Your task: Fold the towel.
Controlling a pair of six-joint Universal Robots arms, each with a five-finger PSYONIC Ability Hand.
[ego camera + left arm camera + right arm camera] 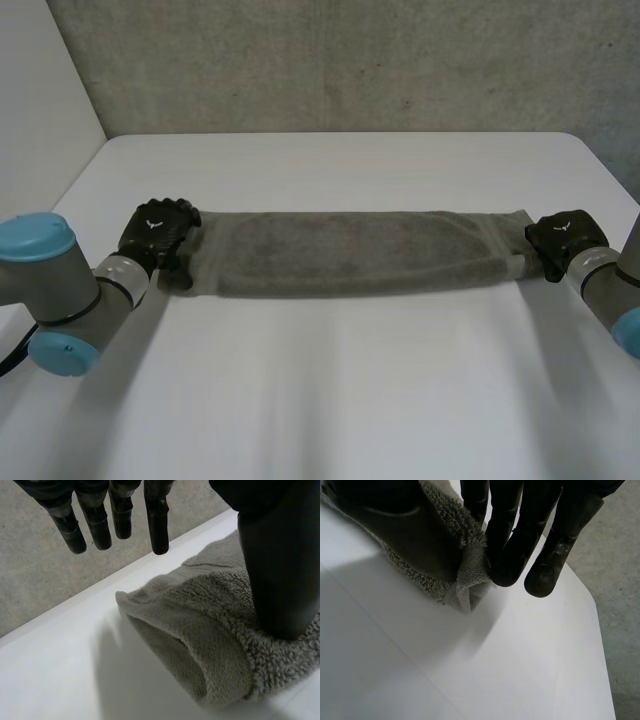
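A grey-green towel [350, 250] lies as a long folded strip across the middle of the white table [330, 390]. My left hand [158, 232] is at its left end. In the left wrist view its fingers [95, 525] hang straight above the table past the towel's [200, 630] end, while the thumb [280, 570] rests on the cloth; this hand is open. My right hand [562, 238] is at the right end. In the right wrist view the right hand [520, 540] pinches the towel's [465, 570] end corner between thumb and fingers, just above the table.
A grey concrete wall [350, 60] runs behind the table's far edge. Bare white tabletop lies in front of and behind the towel. Both forearms come in from the near corners.
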